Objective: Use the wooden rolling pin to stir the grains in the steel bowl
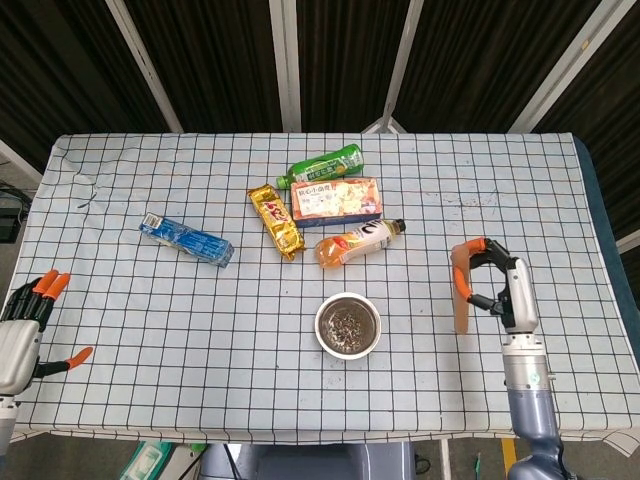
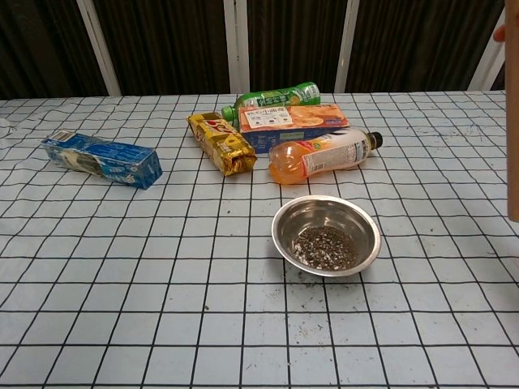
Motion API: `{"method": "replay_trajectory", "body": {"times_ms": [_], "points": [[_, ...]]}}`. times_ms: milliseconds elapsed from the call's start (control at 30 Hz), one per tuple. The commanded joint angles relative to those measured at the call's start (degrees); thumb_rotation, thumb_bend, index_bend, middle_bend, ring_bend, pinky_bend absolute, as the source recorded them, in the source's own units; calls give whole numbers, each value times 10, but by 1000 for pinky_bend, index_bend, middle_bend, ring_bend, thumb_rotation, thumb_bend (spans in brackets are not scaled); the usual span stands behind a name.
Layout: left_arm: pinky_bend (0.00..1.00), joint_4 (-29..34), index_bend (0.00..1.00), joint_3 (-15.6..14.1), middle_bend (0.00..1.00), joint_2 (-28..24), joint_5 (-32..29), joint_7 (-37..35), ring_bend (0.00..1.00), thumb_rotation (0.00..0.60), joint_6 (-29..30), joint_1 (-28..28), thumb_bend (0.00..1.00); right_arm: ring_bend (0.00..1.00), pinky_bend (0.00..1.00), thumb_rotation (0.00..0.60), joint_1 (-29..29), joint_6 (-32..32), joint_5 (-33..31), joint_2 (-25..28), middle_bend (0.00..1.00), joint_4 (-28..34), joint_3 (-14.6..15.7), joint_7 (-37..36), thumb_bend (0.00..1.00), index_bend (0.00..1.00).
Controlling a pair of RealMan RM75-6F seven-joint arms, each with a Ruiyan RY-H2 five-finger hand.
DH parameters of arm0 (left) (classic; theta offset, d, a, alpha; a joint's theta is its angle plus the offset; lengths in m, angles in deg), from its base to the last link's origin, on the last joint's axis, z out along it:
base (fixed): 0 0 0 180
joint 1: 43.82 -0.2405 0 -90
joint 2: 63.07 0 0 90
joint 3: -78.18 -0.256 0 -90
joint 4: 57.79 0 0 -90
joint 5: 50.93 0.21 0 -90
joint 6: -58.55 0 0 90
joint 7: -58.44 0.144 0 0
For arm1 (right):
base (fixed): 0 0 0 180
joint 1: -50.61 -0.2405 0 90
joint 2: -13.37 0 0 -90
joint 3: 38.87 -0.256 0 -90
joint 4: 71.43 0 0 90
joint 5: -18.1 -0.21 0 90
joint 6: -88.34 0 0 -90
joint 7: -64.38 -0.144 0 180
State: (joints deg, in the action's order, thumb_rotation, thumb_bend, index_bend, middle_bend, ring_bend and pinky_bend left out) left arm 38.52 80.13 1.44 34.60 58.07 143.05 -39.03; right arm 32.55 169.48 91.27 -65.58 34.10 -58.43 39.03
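A steel bowl (image 1: 348, 325) (image 2: 326, 236) with dark grains in its bottom stands on the checked cloth, front of centre. My right hand (image 1: 497, 288) holds the wooden rolling pin (image 1: 461, 291) upright in the air, to the right of the bowl and clear of it. In the chest view only the pin (image 2: 512, 113) shows, as a vertical bar at the right edge. My left hand (image 1: 25, 328) hangs off the table's front left corner, fingers spread and holding nothing.
Behind the bowl lie an orange drink bottle (image 1: 358, 243), a snack box (image 1: 336, 198), a green bottle (image 1: 321, 164) and a gold packet (image 1: 276, 221). A blue packet (image 1: 186, 240) lies at the left. The table's right edge (image 1: 600, 260) runs close to my right arm.
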Motion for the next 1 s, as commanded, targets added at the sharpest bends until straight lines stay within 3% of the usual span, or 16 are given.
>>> {"method": "replay_trajectory", "body": {"times_ms": [33, 300, 433, 1000], "points": [[0, 1, 0, 0, 0, -1, 0, -2, 0, 600, -1, 1, 94, 540, 476, 600, -8, 38, 7, -54, 632, -11, -14, -4, 606, 768], [0, 3, 0, 0, 0, -3, -2, -10, 0, 600, -2, 0, 94, 540, 476, 600, -31, 118, 96, -181, 632, -79, -4, -19, 607, 769], [0, 3, 0, 0, 0, -4, -3, -12, 0, 600, -3, 1, 94, 540, 476, 600, -42, 133, 122, -221, 632, -117, 3, -19, 606, 769], [0, 3, 0, 4, 0, -1, -12, -9, 0, 600, -4, 1, 94, 540, 476, 600, -59, 130, 151, -303, 632, -201, 35, -66, 606, 769]]}}
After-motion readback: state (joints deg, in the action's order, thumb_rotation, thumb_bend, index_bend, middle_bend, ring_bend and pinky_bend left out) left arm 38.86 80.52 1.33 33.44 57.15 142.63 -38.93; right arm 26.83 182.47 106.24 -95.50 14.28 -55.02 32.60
